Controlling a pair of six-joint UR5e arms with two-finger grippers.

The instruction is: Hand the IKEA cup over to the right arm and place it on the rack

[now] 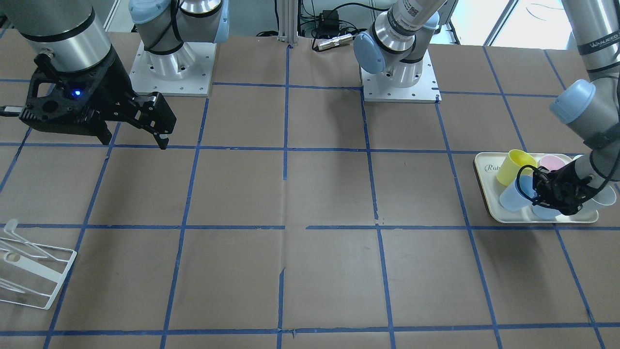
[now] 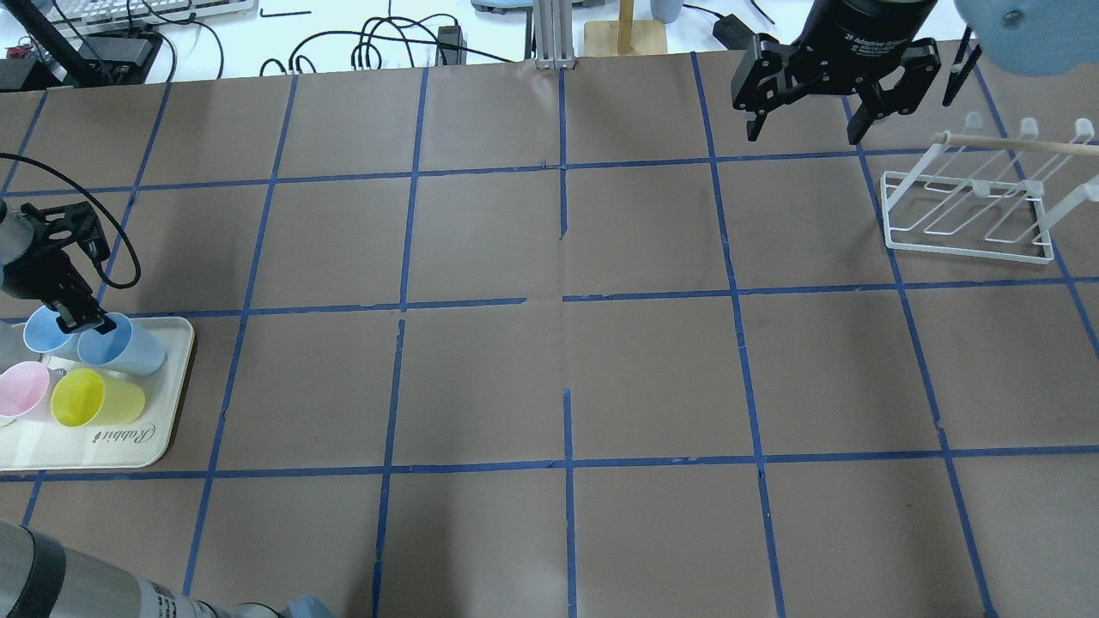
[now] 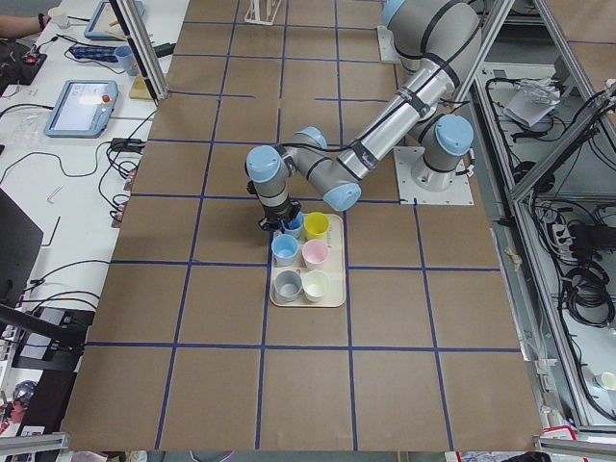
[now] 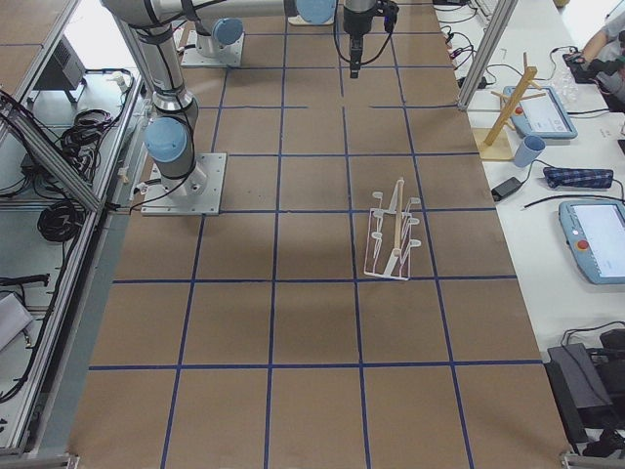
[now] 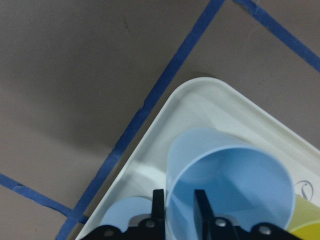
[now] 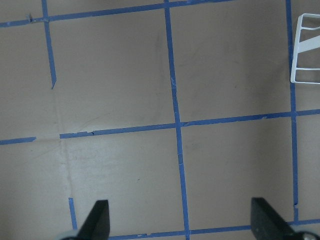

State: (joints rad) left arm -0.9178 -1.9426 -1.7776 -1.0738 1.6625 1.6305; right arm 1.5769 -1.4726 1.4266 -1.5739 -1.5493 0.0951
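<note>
Table: brown paper with a blue tape grid; clock directions below follow the overhead view.
Right arm: over the table at 1 o'clock.
Right gripper: jaws spread wide, nothing between them, hanging above the table.
Tray: cream, at 9 o'clock.
Rack: white wire, at 2 o'clock, just beside the right gripper.
Left gripper: jaws narrow, pinching the cup's rim, one finger inside and one outside.
IKEA cup: light blue, tilted, at the tray's 12 o'clock edge.
Yellow cup: beside it, at its 7 o'clock.
</note>
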